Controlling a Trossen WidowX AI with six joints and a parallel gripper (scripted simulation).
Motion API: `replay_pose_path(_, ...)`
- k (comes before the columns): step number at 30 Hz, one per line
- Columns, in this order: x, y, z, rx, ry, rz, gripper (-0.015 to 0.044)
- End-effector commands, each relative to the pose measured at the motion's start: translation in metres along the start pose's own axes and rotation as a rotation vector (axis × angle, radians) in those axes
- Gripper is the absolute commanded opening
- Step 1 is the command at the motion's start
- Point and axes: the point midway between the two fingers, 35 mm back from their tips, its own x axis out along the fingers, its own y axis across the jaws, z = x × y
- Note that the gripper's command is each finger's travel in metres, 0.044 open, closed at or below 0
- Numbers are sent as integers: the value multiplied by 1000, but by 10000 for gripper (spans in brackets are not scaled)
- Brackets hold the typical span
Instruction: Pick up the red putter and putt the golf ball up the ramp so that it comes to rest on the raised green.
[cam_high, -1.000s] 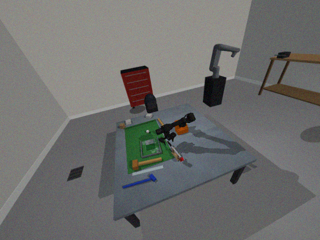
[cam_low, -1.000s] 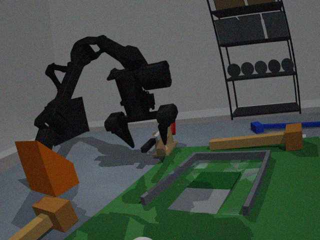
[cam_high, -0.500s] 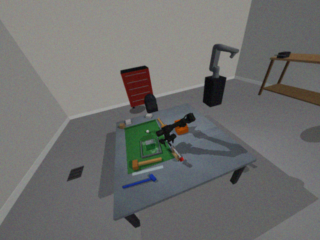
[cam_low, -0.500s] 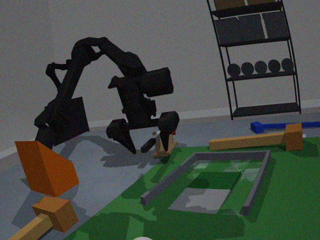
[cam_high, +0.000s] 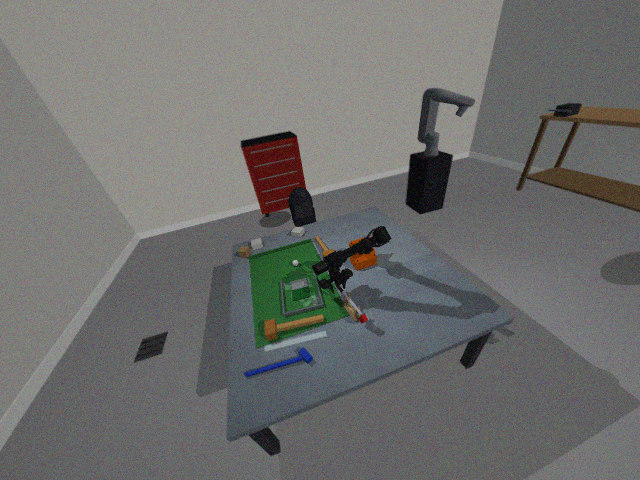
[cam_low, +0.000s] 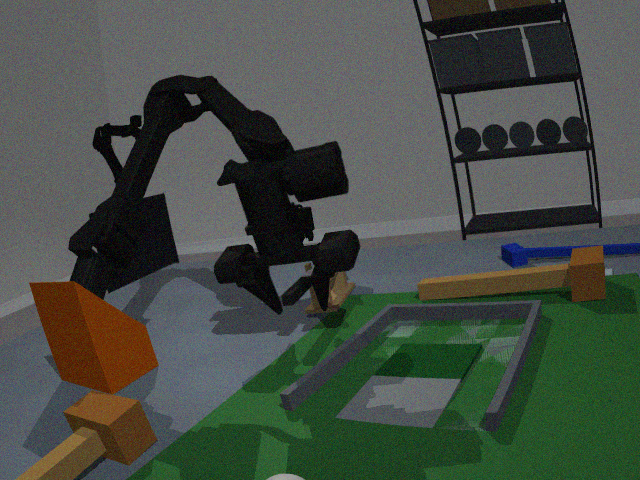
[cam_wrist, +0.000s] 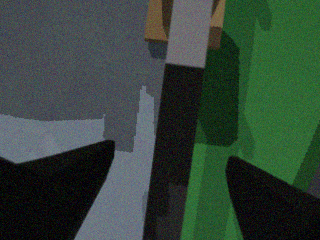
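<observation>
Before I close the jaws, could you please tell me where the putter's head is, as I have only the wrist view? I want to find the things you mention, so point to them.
Observer: The red head (cam_high: 363, 317) shows in the top view, at the end of the pale shaft (cam_high: 353, 301) (cam_wrist: 189, 32) away from the gripper (cam_high: 336, 286) (cam_low: 302, 311) (cam_wrist: 170, 156).
Operator: Thank you; and where is the golf ball?
Observer: The golf ball (cam_high: 295, 262) (cam_low: 286, 476) is on the green mat (cam_high: 268, 279) (cam_low: 584, 413) (cam_wrist: 280, 100), outside the grey frame (cam_high: 282, 302) (cam_low: 517, 356) (cam_wrist: 316, 188), off its open end.
</observation>
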Motion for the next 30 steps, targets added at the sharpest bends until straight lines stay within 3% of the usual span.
replay_pose_path(1,0,0,0,-1,0,1,204)
replay_pose_path(7,0,0,0,-1,0,1,46)
replay_pose_path(14,0,0,0,-1,0,1,0)
replay_pose_path(30,-55,-4,10,1,19,3,0)
